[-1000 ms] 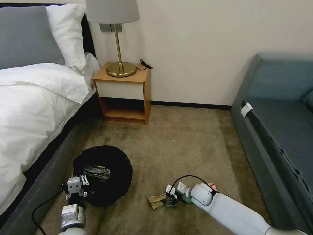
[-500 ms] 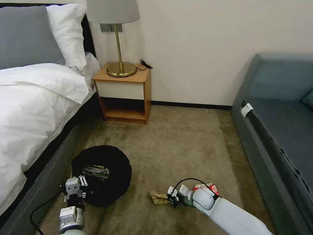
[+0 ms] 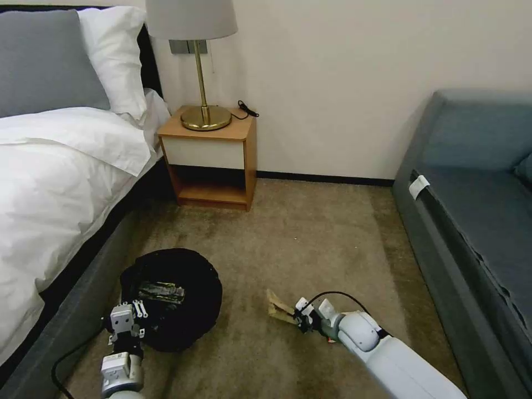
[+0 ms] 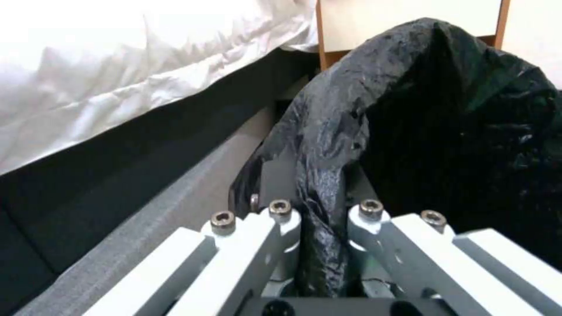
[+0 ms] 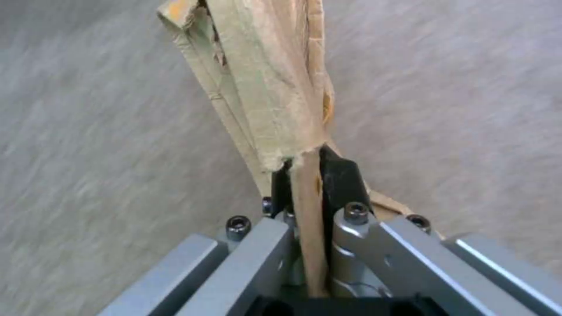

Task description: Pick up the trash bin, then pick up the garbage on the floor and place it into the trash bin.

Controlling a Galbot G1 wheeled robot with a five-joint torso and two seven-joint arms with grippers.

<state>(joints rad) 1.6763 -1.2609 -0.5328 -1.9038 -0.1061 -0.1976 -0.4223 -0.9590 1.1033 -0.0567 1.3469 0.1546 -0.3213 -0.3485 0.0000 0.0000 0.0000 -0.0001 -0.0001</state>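
Right gripper [image 3: 300, 321] clamped on tan paper scrap [image 3: 280, 311]; left gripper [image 3: 136, 308] pinching trash bin [image 3: 183, 277] liner.

Black-lined trash bin [image 3: 172, 299] beside the bed; tan paper scrap [image 3: 280, 310] tilted above carpet

Head view: even, soft indoor light, moderately bright; source not visible. The lamp [image 3: 192, 61] appears unlit. Deep shadow under the nightstand [image 3: 210, 160] and along the bed [image 3: 61, 183] base. Left wrist view: white bedding overexposed, bin liner [image 4: 445, 131] shows faint sheen. Right wrist view: carpet [image 5: 456, 87] smeared, possibly motion blur.
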